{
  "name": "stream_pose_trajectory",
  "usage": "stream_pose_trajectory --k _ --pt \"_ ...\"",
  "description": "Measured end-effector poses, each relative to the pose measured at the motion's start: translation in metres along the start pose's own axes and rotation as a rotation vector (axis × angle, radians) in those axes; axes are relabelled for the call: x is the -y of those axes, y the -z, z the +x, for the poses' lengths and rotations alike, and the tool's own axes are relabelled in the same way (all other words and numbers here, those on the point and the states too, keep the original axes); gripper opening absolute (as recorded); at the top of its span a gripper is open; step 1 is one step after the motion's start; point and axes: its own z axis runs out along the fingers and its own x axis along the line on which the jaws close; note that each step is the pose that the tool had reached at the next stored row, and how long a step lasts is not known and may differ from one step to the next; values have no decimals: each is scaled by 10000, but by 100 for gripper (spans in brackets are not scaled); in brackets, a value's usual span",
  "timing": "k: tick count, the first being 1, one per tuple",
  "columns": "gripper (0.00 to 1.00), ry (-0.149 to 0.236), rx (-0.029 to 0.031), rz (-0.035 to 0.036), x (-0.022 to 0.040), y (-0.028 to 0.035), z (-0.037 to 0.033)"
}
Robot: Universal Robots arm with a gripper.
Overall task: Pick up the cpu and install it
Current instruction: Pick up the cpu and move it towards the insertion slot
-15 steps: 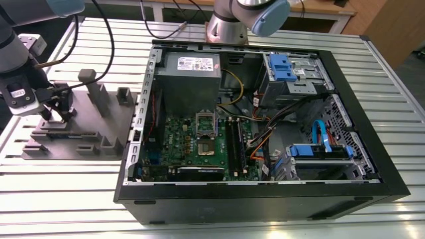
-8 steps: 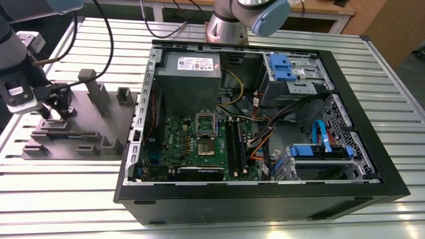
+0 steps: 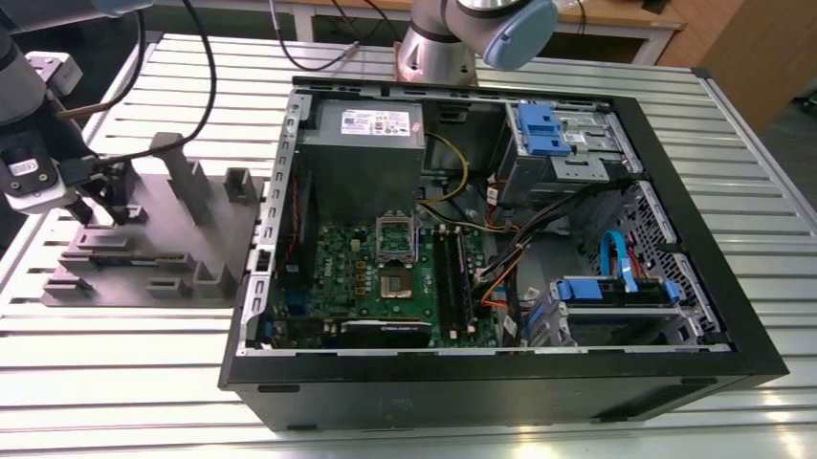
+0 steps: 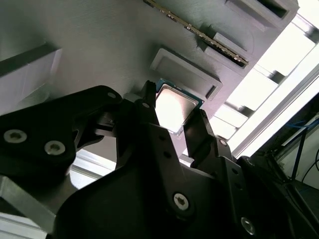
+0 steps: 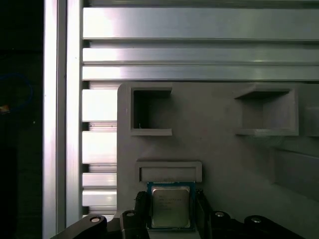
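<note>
The flat square cpu (image 5: 170, 209), silver-topped with a thin green rim, sits on the matte grey plastic fixture (image 5: 224, 159) at nine o'clock from the open computer case (image 3: 511, 382), clamped edgewise by the downward-pointing black gripper (image 5: 171, 195).

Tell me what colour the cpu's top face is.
Silver-grey metal on the cpu, with a thin greenish rim; best in the first wrist view.

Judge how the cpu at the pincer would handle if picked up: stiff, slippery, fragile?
The cpu looks a thin flat metal-topped plate, so probably rigid and light. That top shines in the second wrist view, so maybe slippery. Flat and square, it shouldn't roll, though the pincer straddling it has only thin edges to hold.
</note>
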Motion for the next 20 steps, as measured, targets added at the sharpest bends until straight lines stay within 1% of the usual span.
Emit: stream_pose_trajectory --k 5,9,20 --pt "47 0 0 0 -2 55 -1" --pt "47 0 0 0 -2 75 -1" --pt "47 0 0 0 -3 102 -2"
